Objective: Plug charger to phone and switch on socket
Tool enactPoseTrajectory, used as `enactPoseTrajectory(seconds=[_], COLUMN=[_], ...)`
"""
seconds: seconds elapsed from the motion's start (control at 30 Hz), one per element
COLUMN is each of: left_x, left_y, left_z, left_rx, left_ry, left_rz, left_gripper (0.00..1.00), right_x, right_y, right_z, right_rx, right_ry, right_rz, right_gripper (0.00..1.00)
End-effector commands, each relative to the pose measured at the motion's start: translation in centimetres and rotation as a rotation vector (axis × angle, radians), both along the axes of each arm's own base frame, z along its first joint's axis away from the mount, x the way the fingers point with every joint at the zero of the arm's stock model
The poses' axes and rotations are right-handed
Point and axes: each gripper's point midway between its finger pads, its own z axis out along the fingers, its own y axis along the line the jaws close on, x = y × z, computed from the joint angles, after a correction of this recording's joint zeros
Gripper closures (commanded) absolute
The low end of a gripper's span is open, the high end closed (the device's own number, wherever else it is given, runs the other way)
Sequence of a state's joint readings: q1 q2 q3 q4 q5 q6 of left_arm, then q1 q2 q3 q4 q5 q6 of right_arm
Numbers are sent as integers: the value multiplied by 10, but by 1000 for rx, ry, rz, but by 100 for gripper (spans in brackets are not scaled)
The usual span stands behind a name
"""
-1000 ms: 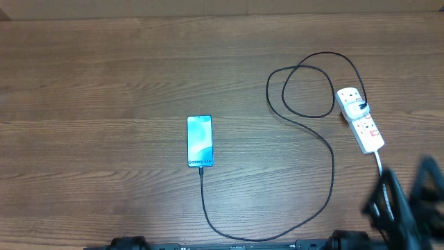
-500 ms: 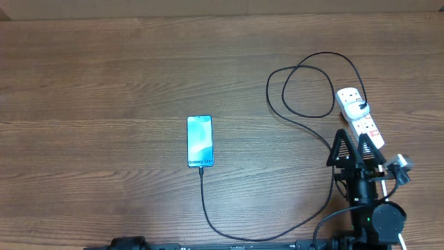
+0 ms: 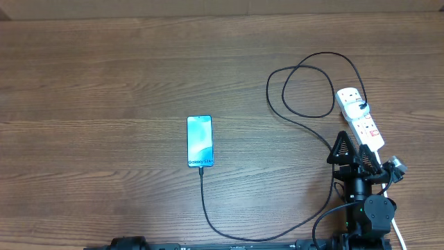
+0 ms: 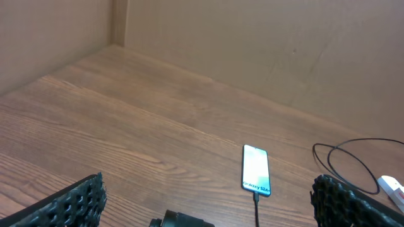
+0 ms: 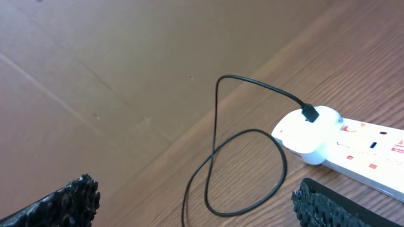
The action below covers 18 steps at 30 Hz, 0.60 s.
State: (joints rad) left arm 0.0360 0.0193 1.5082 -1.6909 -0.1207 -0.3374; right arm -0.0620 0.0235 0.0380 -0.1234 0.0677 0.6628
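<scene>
The phone (image 3: 200, 141) lies flat at the table's centre, screen lit. The charger's thin black cable (image 3: 326, 149) is plugged into the phone's near end. It loops right and ends at a white adapter seated in the socket (image 3: 361, 119), a white power strip at the right. My right gripper (image 3: 354, 148) is open and empty, just below the strip's near end. In the right wrist view the strip (image 5: 360, 149) and cable loop (image 5: 246, 170) lie ahead of the open fingers (image 5: 202, 205). My left gripper (image 4: 205, 192) is open, with the phone (image 4: 255, 169) ahead of it.
A brown cardboard wall (image 4: 252, 44) stands along the table's far edge. The strip's white cord (image 3: 397, 229) runs toward the near edge past the right arm. Bare wood table (image 3: 104, 104) stretches to the left of the phone.
My right arm swung in from the lower right edge to just below the power strip, then settled slightly lower. Phone, cable and strip have not moved.
</scene>
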Motion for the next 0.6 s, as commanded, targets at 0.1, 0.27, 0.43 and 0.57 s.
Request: enactPoseTrajectory(seconds=[0.1, 0.27, 0.43, 0.57], left_x=[-4, -4, -4, -4], left_y=[2, 2, 2, 2], left_z=[0, 0, 0, 0], left_rx=[19, 18, 19, 18], left_ry=[-18, -18, -18, -18], left_rz=[5, 6, 5, 6], left_gripper=[0, 1, 0, 0], right_x=[0, 0, 0, 0], right_y=[-1, -1, -1, -1], right_z=[-3, -3, -3, -3], right_rx=[14, 14, 14, 14], right_ry=[0, 0, 0, 0], right_rz=[-11, -11, -11, -11], right_gripper=[0, 0, 0, 0])
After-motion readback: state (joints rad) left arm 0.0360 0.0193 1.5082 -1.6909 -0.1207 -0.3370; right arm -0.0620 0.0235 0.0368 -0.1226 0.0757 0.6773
